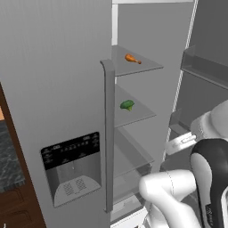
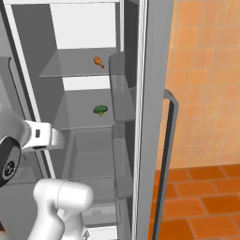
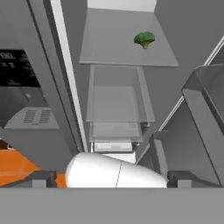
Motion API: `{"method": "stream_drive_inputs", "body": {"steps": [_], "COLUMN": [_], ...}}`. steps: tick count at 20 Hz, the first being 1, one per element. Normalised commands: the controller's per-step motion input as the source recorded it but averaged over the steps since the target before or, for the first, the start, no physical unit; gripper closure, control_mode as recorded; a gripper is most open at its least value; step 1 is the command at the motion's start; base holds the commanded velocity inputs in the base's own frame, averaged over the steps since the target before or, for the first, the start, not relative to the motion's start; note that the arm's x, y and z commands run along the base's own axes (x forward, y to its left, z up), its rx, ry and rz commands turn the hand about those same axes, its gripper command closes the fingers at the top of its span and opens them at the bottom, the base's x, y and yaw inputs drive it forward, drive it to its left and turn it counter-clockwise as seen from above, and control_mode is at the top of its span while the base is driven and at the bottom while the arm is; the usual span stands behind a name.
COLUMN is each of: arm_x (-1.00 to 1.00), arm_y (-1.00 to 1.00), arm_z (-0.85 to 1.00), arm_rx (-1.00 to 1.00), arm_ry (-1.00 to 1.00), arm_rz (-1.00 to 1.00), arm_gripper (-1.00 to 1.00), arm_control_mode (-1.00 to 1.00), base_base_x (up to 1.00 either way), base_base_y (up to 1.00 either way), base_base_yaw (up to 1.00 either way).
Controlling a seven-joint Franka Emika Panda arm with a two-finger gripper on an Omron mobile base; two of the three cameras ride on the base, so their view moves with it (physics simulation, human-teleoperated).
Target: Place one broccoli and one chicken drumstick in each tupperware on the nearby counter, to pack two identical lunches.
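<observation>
Fingers [image 3: 112, 179] nearest the camera, at 6 o'clock in the hand view, spread wide with nothing between them, aimed forward and down into the open fridge — a reach not yet made, I'd judge. Arm [image 1: 171, 191] folded low at 5 o'clock in the left base view.

Left to right in the left base view: strip of marbled surface [image 1: 8, 162] over dark drawers at 9 o'clock, no lunch boxes visible on it; closed fridge door with dispenser panel [image 1: 71, 167] and tall grey handle [image 1: 108, 133]; then the open compartment. Chicken drumstick [image 1: 132, 59] lies on the upper shelf [image 1: 144, 67] at about 12 o'clock, broccoli [image 1: 127, 105] on the shelf just below [image 1: 140, 116], near center. Both sit apart on cold storage, so they're start-state stock, untouched.

Door bins [image 3: 205, 105] hang at 3 o'clock in the hand view. Right base view: orange tiled wall [image 2: 206, 70] and floor [image 2: 201, 201] at 3 to 5 o'clock. Grey fridge shelves are see-through; clear drawers below.
</observation>
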Motion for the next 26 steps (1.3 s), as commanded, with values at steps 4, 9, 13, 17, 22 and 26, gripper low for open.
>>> {"method": "stream_drive_inputs", "body": {"steps": [4,9,13,17,22,26], "arm_x": [0.91,1.0,1.0,1.0,1.0,0.97], "arm_y": [0.0,0.0,0.0,0.0,0.0,0.0], "arm_z": [0.48,0.35,-0.1,-0.63,-0.67,-0.45], "arm_rx": [-0.06,0.0,0.0,0.0,0.0,0.0], "arm_ry": [-0.06,0.18,0.08,0.03,0.0,0.0], "arm_rz": [0.04,0.0,-0.04,-0.06,-0.06,-0.09], "arm_gripper": [-1.0,-1.0,-1.0,-1.0,-1.0,-1.0], "arm_control_mode": [-1.0,-1.0,-1.0,-1.0,-1.0,-1.0], "base_base_x": [0.0,0.0,0.0,0.0,0.0,0.0], "base_base_y": [0.0,0.0,0.0,0.0,0.0,0.0], "base_base_yaw": [0.0,0.0,0.0,0.0,0.0,0.0]}}
